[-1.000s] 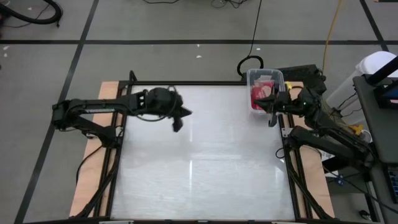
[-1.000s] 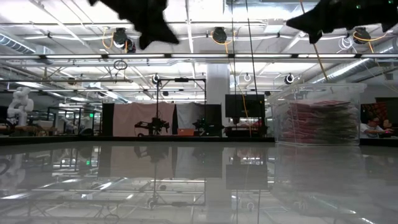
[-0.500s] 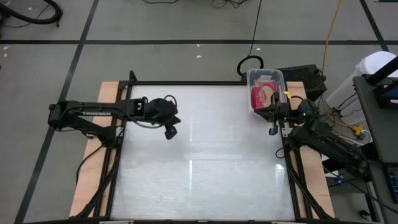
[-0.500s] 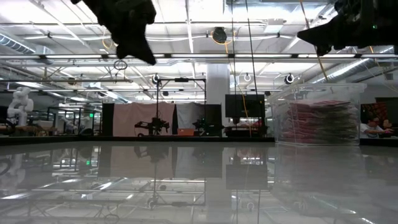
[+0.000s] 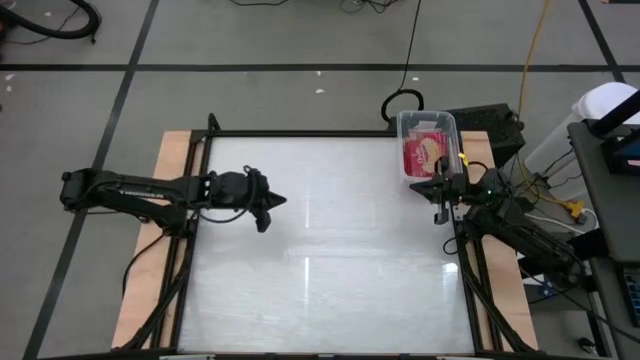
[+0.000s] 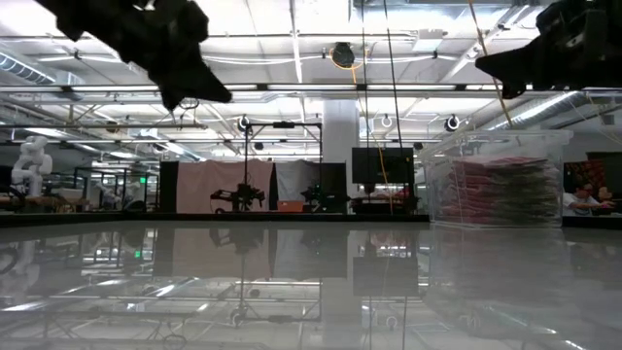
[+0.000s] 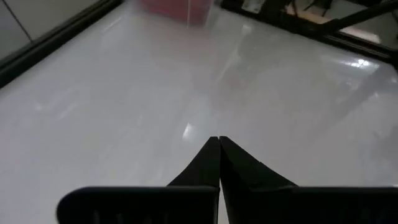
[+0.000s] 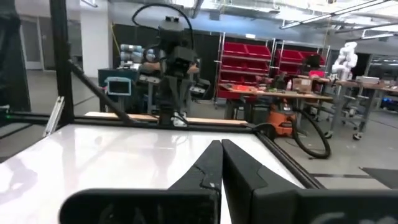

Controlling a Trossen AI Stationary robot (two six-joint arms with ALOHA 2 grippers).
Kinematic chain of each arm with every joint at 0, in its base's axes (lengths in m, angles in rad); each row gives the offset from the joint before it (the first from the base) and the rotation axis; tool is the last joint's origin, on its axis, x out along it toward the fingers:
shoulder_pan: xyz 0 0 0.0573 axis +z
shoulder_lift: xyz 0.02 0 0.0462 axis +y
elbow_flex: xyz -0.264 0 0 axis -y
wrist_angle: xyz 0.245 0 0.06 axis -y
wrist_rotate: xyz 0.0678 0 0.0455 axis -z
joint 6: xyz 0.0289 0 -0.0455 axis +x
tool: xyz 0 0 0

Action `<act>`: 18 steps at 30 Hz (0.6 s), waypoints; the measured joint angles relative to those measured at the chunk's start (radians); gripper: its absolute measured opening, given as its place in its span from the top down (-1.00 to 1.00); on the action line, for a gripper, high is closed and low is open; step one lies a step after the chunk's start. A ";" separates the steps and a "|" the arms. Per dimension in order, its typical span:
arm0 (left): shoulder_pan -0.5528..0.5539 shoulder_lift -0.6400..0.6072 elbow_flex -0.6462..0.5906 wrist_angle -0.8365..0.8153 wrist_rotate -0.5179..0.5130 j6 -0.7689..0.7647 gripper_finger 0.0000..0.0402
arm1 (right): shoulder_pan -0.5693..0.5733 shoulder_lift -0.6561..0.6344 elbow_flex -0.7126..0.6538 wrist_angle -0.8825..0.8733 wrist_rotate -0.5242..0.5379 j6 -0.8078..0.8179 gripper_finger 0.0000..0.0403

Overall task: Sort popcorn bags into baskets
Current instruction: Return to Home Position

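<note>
Two arms, one basket, one stack of packets; no loose packet shows on the desk (image 5: 320, 260).

High view: the basket (image 5: 401, 150), clear plastic, stands at the far right corner of the desk. The popcorn bags (image 5: 425, 153) lie inside it, red with a tan patch on top. At the desk's right edge the right gripper (image 5: 438, 205) hangs just on the near side of the basket, apart from it. Over the left part of the desk the left gripper (image 5: 267, 208) hangs well apart from the basket. Judged: both arms are drawn off to rest, with nothing left to fetch.

Low view: the popcorn bags (image 6: 496, 190) lie flat and stacked, filling most of the basket (image 6: 439, 185). Both the left gripper (image 6: 206, 92) and the right gripper (image 6: 501, 64) are high above the surface.

Left wrist view: fingers (image 7: 199, 168) pressed together, holding nothing; the red of the popcorn bags (image 7: 168, 6) shows far ahead across bare desk.

Right wrist view: fingers (image 8: 199, 168) closed tip to tip, empty; the basket is out of this view.
</note>
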 joint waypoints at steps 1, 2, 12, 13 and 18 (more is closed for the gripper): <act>-0.009 -0.019 -0.014 0.005 -0.005 0.001 0.99 | 0.000 -0.006 -0.003 -0.005 -0.012 -0.002 1.00; -0.018 -0.039 -0.028 0.005 -0.011 0.006 0.99 | 0.000 -0.008 -0.003 -0.004 -0.017 -0.008 1.00; -0.101 -0.191 -0.160 -0.006 -0.122 -0.066 0.99 | 0.000 -0.041 -0.002 -0.041 0.014 -0.086 1.00; -0.110 -0.197 -0.164 -0.004 -0.133 -0.065 0.99 | 0.000 -0.042 -0.002 -0.059 0.017 -0.086 1.00; -0.130 -0.206 -0.178 -0.003 -0.170 -0.068 0.99 | 0.001 -0.047 -0.035 -0.084 0.041 -0.103 1.00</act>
